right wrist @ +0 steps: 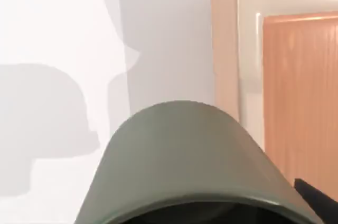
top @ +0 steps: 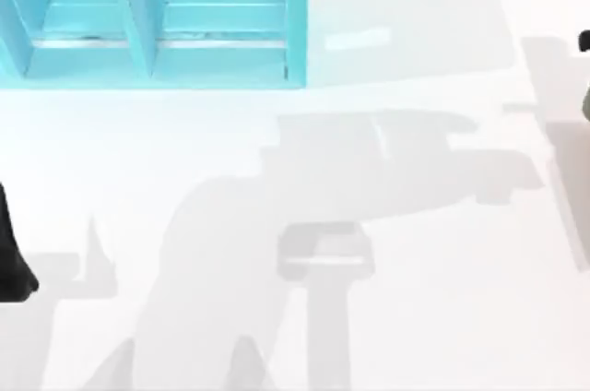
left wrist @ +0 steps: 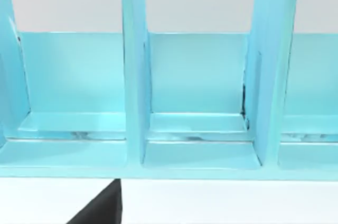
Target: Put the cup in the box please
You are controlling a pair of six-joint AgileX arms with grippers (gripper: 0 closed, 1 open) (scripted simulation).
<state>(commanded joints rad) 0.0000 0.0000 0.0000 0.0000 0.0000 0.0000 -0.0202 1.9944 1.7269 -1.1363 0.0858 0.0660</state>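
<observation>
Cup [right wrist: 179, 166]: olive-grey, matte; close under the right wrist camera, rim nearest the lens, above the white table [top: 415, 317], beside a tan wood-panelled box [right wrist: 296, 92].
Right gripper: at the table's right edge; finger state cannot be told.
Left gripper: at the table's left edge, facing the turquoise divided rack [left wrist: 200, 86]; finger state cannot be told.
</observation>
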